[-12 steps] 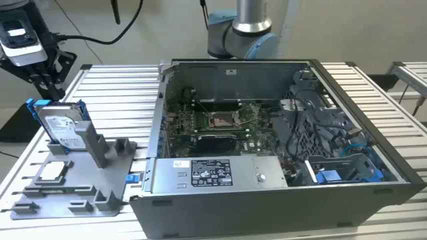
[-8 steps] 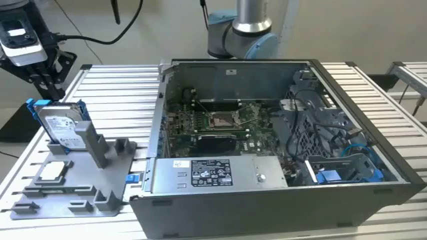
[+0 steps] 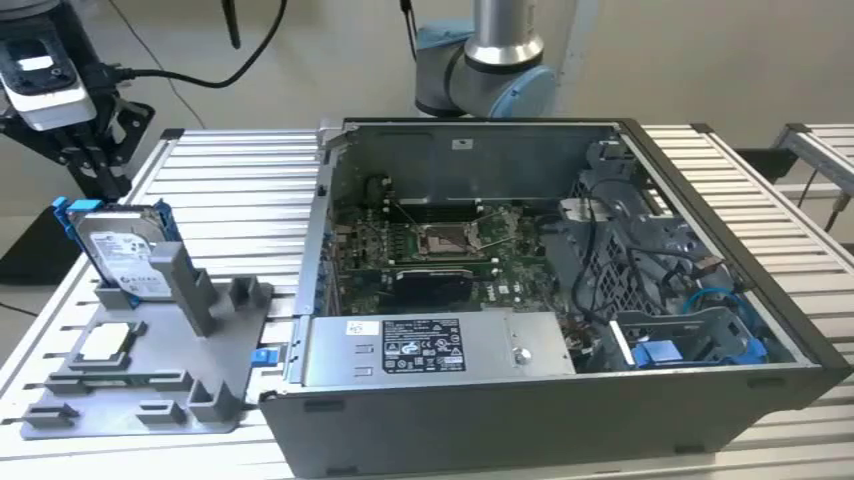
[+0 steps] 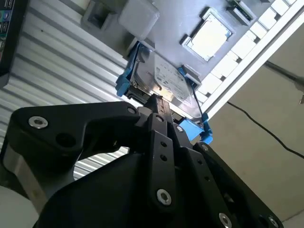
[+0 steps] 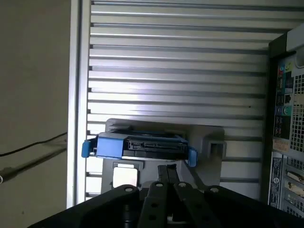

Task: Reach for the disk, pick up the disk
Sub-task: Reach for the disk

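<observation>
The gripper [image 3: 103,186] hangs with its black fingers pressed together and nothing between them, pointing down at the far left of the slatted metal table [image 3: 240,170] in the exterior view. Close beneath it stands the disk [image 3: 127,255], upright on its edge in a slot of a grey plastic fixture [image 3: 150,385], with blue rails along its sides. Its face carries a white printed label, too small to read. In both wrist views the gripper [image 4: 159,100] [image 5: 166,167] sits just over the upper edge of the disk [image 4: 166,80] [image 5: 142,146]; I cannot tell whether they touch. Nearer on the same fixture lies a small square silvery chip [image 3: 110,342], flat in its own recess. To the exterior view's right of the fixture lies an open computer case [image 3: 534,420], with its circuit board showing inside. A silver box at its near side bears a white label and a black printed label [image 3: 420,345], their text not legible. A blue bracket [image 3: 661,352] sits in the case's near right corner.
</observation>
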Tool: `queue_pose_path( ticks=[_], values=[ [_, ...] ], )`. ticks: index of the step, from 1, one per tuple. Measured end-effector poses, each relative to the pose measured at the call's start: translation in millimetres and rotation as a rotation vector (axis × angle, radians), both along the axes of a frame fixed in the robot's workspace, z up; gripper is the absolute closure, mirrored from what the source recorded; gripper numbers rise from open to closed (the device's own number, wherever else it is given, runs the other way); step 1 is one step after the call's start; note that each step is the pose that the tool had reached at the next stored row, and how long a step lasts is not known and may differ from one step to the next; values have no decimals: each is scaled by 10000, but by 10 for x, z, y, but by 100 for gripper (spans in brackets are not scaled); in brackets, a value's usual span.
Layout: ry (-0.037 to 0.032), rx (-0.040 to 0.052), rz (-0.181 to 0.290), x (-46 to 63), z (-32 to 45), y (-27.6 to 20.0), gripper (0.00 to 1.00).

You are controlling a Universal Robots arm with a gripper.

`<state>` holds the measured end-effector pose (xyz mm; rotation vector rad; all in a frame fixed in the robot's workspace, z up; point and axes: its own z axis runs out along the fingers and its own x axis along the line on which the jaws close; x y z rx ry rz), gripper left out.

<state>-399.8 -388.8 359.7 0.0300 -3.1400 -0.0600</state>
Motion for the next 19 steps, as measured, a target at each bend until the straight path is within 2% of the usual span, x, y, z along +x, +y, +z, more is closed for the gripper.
queue_pose_path(
  ticks=[3,5,15,17,19],
  values=[
    [-1,0,-1,-18,0,129,100],
    [2,-2,1,-93,1,172,100],
    [0,0,0,-544,-3,173,100],
    [1,0,0,-593,-3,165,100],
    [1,0,1,-596,-3,160,100]
  ],
)
